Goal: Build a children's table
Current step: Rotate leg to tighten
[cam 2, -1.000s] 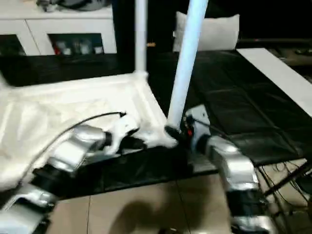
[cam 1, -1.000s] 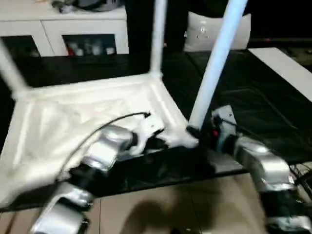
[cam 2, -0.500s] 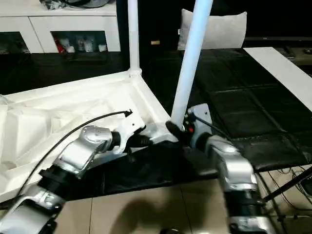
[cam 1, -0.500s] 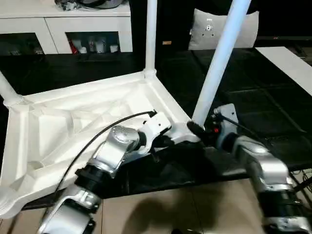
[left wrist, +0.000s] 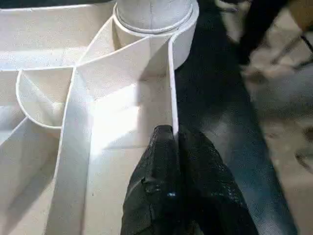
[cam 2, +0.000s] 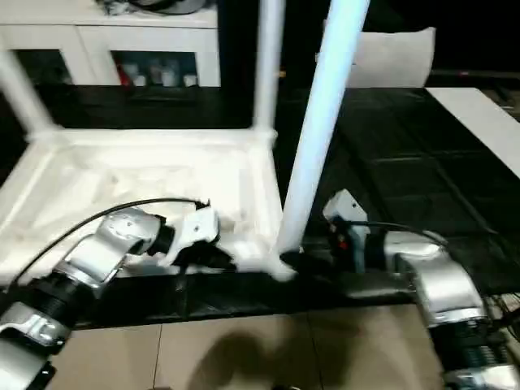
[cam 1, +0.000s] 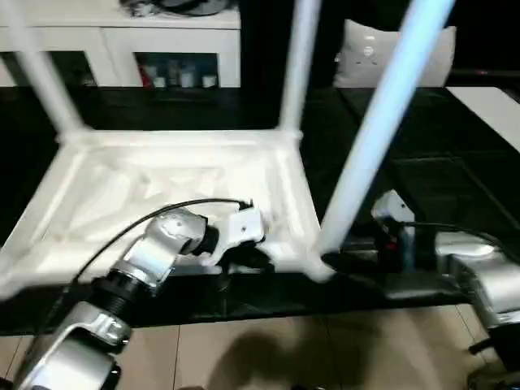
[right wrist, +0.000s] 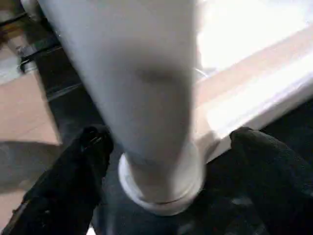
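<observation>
The white plastic tabletop (cam 1: 175, 191) lies upside down at centre frame on the black-covered table (cam 1: 455, 175), its ribbed underside facing up and round sockets at the corners. Three tapered, smooth round legs rise from it: one at upper left (cam 1: 45, 73), one at top centre (cam 1: 296, 57), and the nearest leg (cam 1: 378, 130) slanting up to the upper right. The left end effector (left wrist: 175, 142) is closed on the tabletop's thin near rim. The right end effector (right wrist: 161, 142) stands wide open, its fingers (right wrist: 80, 161) flanking the nearest leg's base without touching.
</observation>
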